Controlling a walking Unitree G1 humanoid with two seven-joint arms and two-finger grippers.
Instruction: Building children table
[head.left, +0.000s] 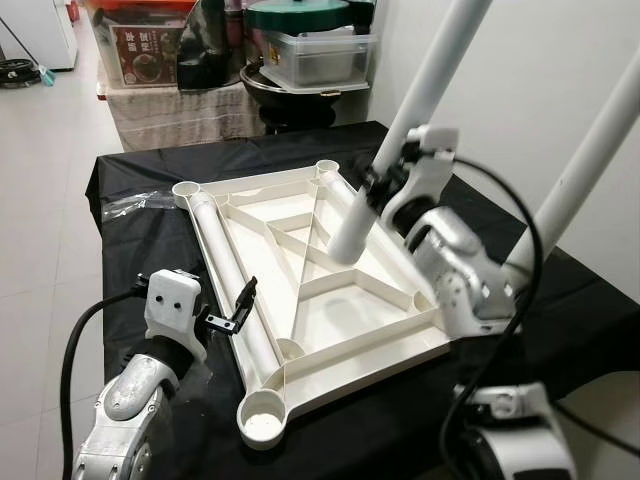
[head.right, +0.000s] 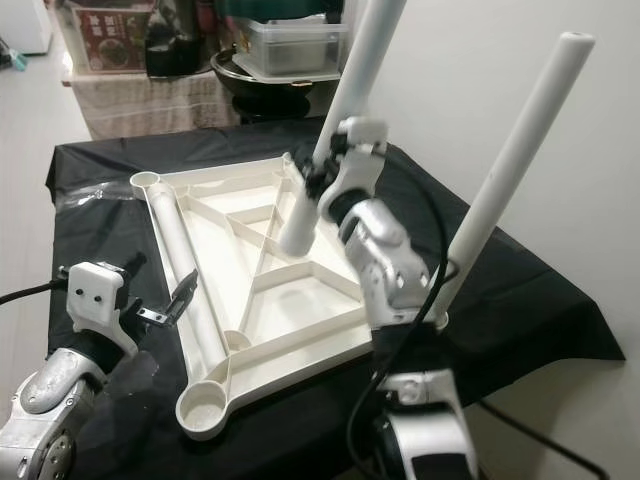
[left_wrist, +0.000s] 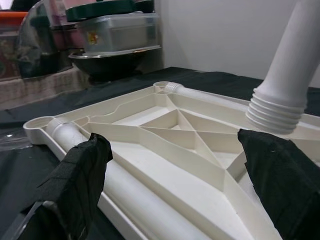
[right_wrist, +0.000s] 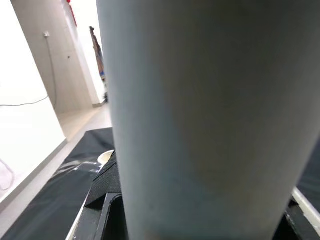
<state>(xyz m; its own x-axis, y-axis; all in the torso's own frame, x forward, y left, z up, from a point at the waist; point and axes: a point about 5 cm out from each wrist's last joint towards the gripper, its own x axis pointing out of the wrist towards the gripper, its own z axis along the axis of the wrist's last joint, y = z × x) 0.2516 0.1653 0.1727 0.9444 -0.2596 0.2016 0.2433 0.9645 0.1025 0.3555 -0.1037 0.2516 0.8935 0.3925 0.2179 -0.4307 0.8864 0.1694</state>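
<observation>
over upturned tabletop (head.left: 330, 300), right hand (head.left: 385, 185) grasping leg (head.left: 400, 130) (tilted), left hand (head.left: 235, 310) apparently released

The upturned tabletop (head.left: 330, 300) is laid on the cloth-covered table (head.left: 150, 165) at the centre of the frame. One leg (head.left: 228, 270) is laid flat along its left edge. A second leg (head.left: 405, 120) is held tilted above the middle by the right gripper (head.left: 385, 195). A third leg (head.left: 590, 160) is stood at the right corner. The left gripper (head.left: 240, 305), fingers parted, is placed at lower left, beside the flat leg. Containers (head.left: 310, 50) are stacked behind, at the upper edge.
</observation>
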